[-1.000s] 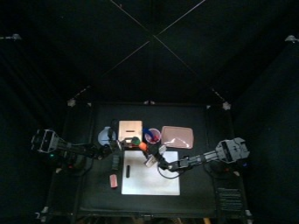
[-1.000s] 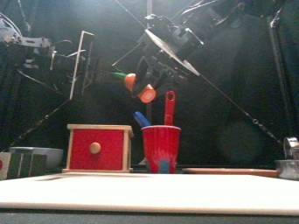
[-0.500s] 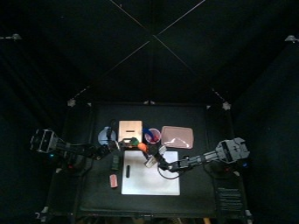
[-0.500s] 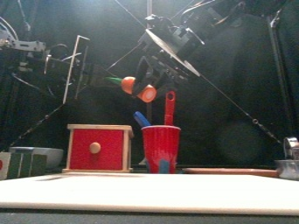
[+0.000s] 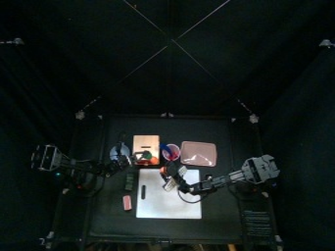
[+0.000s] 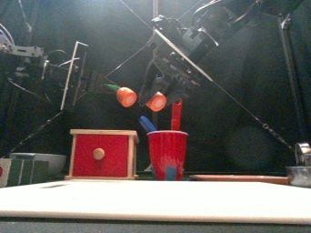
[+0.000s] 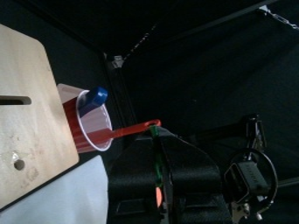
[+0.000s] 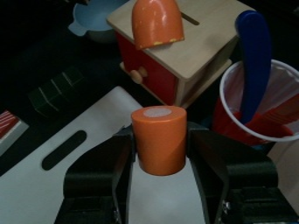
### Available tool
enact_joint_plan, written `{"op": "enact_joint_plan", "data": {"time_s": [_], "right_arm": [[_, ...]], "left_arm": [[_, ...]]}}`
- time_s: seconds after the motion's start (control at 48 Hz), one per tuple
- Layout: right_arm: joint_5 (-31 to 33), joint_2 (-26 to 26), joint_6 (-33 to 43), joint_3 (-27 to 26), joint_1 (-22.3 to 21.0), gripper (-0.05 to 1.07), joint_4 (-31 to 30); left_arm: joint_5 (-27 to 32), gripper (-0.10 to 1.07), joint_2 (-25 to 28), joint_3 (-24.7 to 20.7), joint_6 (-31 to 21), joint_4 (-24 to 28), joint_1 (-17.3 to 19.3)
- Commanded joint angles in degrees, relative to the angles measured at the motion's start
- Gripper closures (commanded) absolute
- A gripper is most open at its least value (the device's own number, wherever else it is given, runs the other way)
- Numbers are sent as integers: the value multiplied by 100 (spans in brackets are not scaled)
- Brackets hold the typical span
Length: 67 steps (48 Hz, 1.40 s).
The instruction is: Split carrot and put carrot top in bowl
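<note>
- Two carrot pieces hang apart in the air above the counter (image 6: 158, 202).
- My right end effector (image 8: 160, 175) grips the carrot (image 8: 159, 140) body upright between its jaws.
- My left end effector (image 6: 112, 88) is clamped on the carrot top (image 6: 125, 96), beside the red cup (image 6: 166, 153).

Red cup (image 6: 166, 153) holding blue (image 8: 253, 44) and red utensils (image 6: 176, 115); wooden box (image 6: 102, 153) with red front beside it; white board (image 5: 167, 195); pinkish tray (image 5: 199, 152); small red block (image 5: 127, 202).
</note>
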Motion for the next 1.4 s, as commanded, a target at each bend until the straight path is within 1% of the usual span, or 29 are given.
{"op": "enact_joint_plan", "data": {"time_s": [0.0, 0.083, 0.188, 0.25, 0.333, 0.417, 0.458, 0.562, 0.625, 0.833, 0.938, 1.062, 1.167, 1.25, 1.375], "right_arm": [[-18, -149, 9, 9, 79, 60, 44], [-26, -185, 18, 97, 141, 60, 132], [-35, -220, 9, 167, 202, 60, 211], [-53, -246, 9, 211, 237, 60, 246], [-62, -255, 18, 255, 264, 60, 281], [-62, -255, 18, 308, 272, 60, 334], [-62, -255, 18, 316, 290, 60, 369], [-62, -264, 9, 325, 316, 60, 431], [-62, -264, 18, 334, 325, 60, 439], [-62, -264, 18, 360, 325, 60, 545], [-62, -264, 18, 369, 325, 60, 545], [-62, -264, 18, 378, 325, 60, 536], [-62, -264, 26, 387, 325, 60, 545], [-62, -264, 35, 387, 325, 60, 563], [-62, -264, 35, 396, 308, 60, 571]], "left_arm": [[-44, 78, -237, 97, 53, 79, 35], [-35, 78, -448, 290, 97, 369, 62], [62, 78, -729, 554, 167, 905, 141], [255, 78, -923, 712, 193, 1116, 202], [562, 78, -1134, 879, 281, 1230, 378], [984, 78, -1327, 1055, 475, 1415, 703], [1230, 78, -1494, 1143, 633, 1617, 914], [1758, 78, -1925, 1257, 932, 2013, 1213], [2118, 78, -2232, 1301, 1072, 2162, 1371], [3454, 78, -3366, 1389, 1397, 2329, 1916], [4245, 76, -3788, 1477, 1556, 2338, 2364], [4975, 75, -3999, 1547, 1784, 2531, 3015], [5414, 74, -4061, 1521, 1907, 2646, 3542], [5555, 74, -4061, 1512, 1934, 2733, 3788], [5748, 72, -4043, 1547, 1942, 2953, 3929]]}}
